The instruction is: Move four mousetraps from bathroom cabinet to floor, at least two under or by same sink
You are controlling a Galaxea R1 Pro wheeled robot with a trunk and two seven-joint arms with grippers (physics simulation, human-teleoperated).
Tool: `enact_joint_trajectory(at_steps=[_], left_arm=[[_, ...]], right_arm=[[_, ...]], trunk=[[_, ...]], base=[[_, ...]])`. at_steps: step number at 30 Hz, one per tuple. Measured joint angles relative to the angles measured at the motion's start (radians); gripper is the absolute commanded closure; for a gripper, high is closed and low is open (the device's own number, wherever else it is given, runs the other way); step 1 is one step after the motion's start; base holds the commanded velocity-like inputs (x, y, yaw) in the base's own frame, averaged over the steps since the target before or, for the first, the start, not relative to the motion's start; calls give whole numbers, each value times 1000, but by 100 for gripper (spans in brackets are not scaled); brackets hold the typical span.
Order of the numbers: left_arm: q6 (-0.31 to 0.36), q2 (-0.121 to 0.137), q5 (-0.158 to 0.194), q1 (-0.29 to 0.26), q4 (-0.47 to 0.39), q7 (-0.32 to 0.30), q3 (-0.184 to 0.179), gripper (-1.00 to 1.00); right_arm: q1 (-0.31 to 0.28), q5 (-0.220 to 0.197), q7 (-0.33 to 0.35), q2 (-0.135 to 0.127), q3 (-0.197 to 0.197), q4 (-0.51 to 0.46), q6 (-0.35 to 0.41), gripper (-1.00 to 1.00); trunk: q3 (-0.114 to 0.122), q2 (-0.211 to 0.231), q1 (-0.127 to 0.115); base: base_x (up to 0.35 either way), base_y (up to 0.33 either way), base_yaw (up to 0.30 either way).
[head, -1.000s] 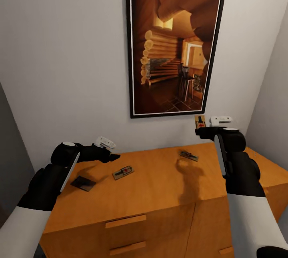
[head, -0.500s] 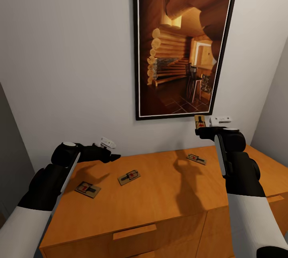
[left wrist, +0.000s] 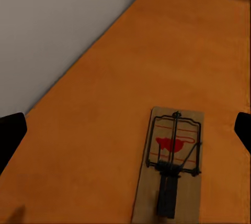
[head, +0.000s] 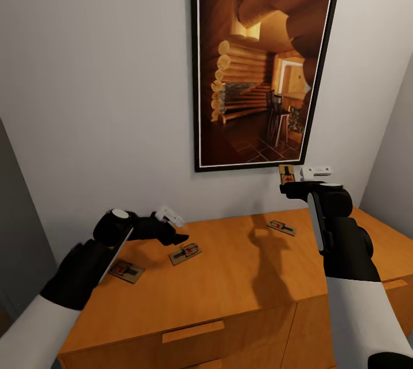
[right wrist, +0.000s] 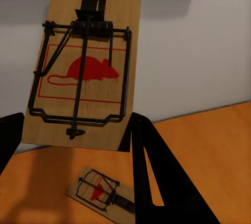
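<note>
Tan wooden mousetrap pinched upright in your right tool, lifted off the cabinet | left tool spread over the middle trap near the back edge, lined up to grip | two more lie on top.

The left arm is stretched forward and bent at the elbow, low on the left side. The left gripper is held open, and its two dark fingers are spread wide apart with nothing between them. The right arm is raised up high, with the forearm pointing up. The right gripper is closed on a mousetrap, which is held upright.
</note>
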Motion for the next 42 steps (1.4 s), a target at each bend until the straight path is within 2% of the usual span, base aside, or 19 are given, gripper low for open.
enact_joint_trajectory(at_steps=[3, 9, 25, 34, 42], left_arm=[[0, -1, 0, 0, 0, -3, -30, -100], [-1, -3, -3, 0, 0, -9, -49, -100], [8, -3, -6, 0, 0, -13, -50, -100], [72, -1, -6, 0, -6, -14, -52, -100], [88, -2, -3, 0, -10, -14, -51, -100]], right_arm=[[-1, 0, 0, 0, 0, 0, 0, 100], [0, -1, 0, 0, 0, 0, 0, 100], [-1, -5, 1, 0, 0, 0, 0, 100], [-1, -6, 1, 0, 0, 0, 0, 100], [0, -6, 1, 0, 0, 0, 0, 100]], trunk=[[0, 0, 0], [0, 0, 0], [0, 0, 0], [0, 0, 0], [0, 0, 0]], base=[[0, 0, 0], [0, 0, 0], [0, 0, 0], [0, 0, 0], [0, 0, 0]])
